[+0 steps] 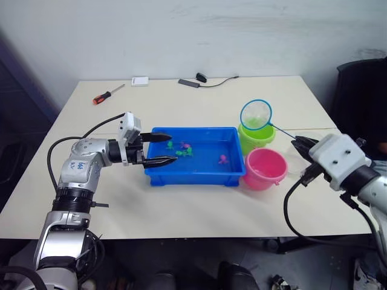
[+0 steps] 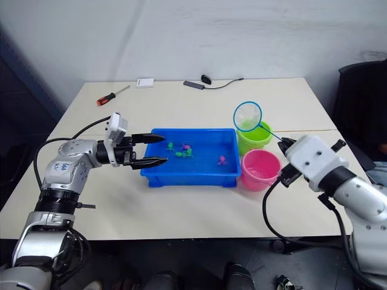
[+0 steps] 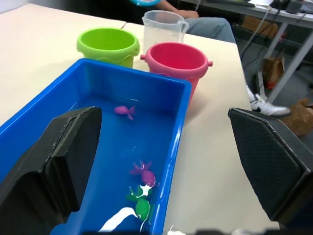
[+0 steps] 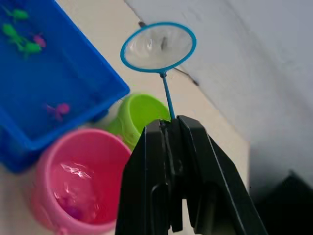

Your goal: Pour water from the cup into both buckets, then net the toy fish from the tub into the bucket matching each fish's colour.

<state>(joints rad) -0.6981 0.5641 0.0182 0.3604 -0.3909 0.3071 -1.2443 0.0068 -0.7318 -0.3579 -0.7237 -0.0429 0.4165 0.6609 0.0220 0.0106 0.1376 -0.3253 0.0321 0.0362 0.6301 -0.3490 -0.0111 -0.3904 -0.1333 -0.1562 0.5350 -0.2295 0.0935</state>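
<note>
Nearest to us, our right gripper [image 2: 284, 144] sits at the right edge of the table [image 1: 181, 205], its two black fingers pinched together on the thin handle of the net [image 1: 256, 115]. We hold the net's light blue hoop raised in the air over the lime green bucket [image 1: 256, 136], and nothing shows in its mesh. Just nearer than that bucket stands the pink bucket [image 1: 264, 169], and both buckets sit just beside the right end of the blue tub [image 1: 195, 175]. We see water glinting in the pink bucket, with a small dark pink shape at its bottom in the right wrist view. Our left gripper [image 1: 162, 149] reaches in from the left with its fingers spread wide and empty, its tips over the tub's left rim. Inside the tub lie the toy fish: a cluster of green and pink ones [image 1: 183, 149] near the middle toward the far wall, and a single pink fish [image 1: 222, 159] nearer the right end. Beyond the buckets, on the right, the clear cup [image 3: 164, 29] stands upright, just beside them in the left wrist view. Along the table's far side we see an orange-handled screwdriver [image 1: 107, 95] at the left, a small white box [image 1: 140, 81], and a dark flat device [image 1: 188, 83] with a cable running to a black plug [image 1: 201, 77].
</note>
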